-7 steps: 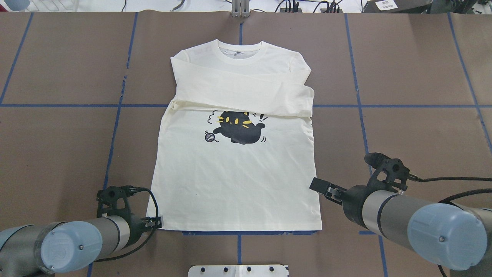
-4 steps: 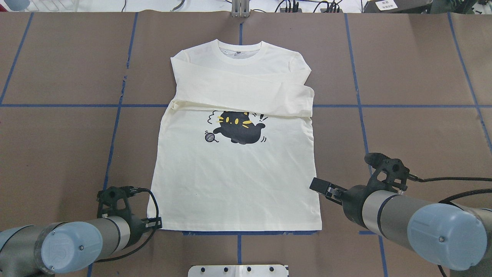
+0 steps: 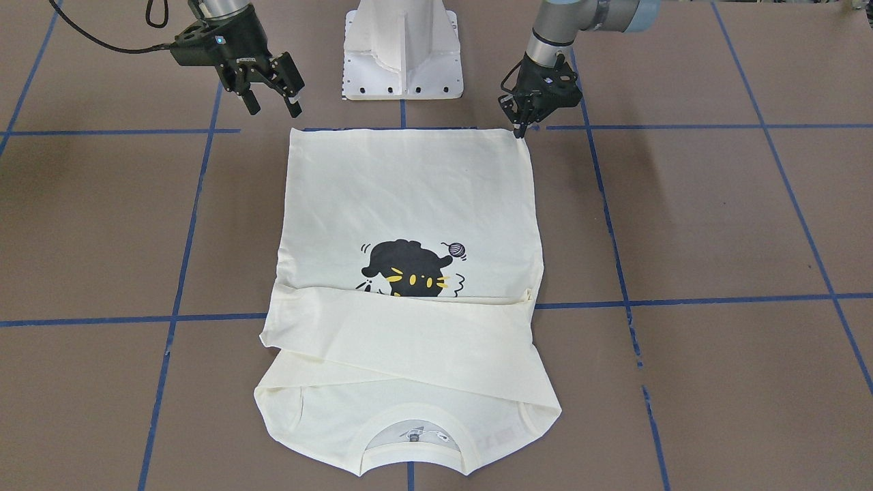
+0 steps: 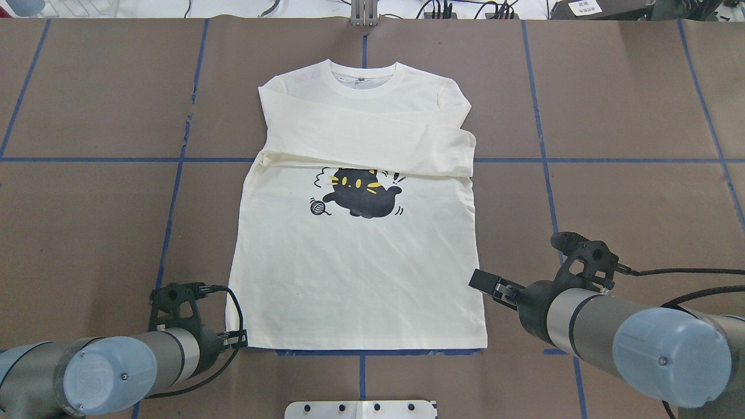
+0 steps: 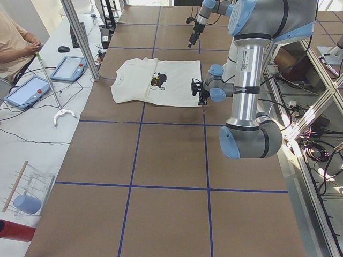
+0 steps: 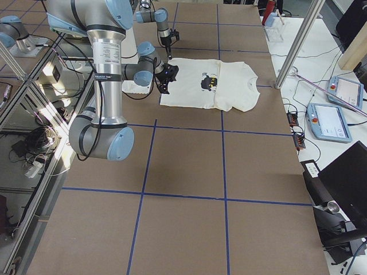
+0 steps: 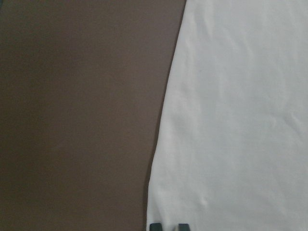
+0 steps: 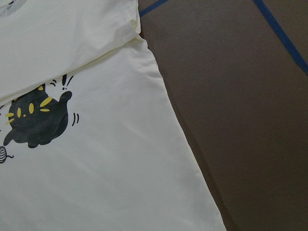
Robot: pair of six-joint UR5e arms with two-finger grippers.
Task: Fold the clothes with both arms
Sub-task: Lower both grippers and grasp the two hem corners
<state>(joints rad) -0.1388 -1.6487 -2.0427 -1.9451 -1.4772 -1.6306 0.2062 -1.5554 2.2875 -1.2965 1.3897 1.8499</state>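
Note:
The cream shirt (image 4: 355,279) lies flat and front up on the brown table, collar far from me, both sleeves folded across the chest above the black cat print (image 4: 361,195). My left gripper (image 4: 237,337) sits low at the hem's left corner; its fingertips (image 7: 155,226) stand close together on the cloth's edge (image 7: 159,144), shut on the shirt's corner (image 3: 521,131). My right gripper (image 3: 273,103) hovers open just above and outside the hem's right corner (image 4: 486,285), holding nothing. The right wrist view shows the shirt's side edge (image 8: 183,144) and no fingers.
The white pedestal base (image 3: 402,48) stands right behind the hem. Blue tape lines (image 4: 361,372) cross the brown table. A side table with tablets (image 5: 67,67), a metal post (image 5: 80,37) and a seated person (image 5: 13,43) lie beyond the collar end.
My left gripper has closed at the hem corner. The right arm and the shirt stay as they were.

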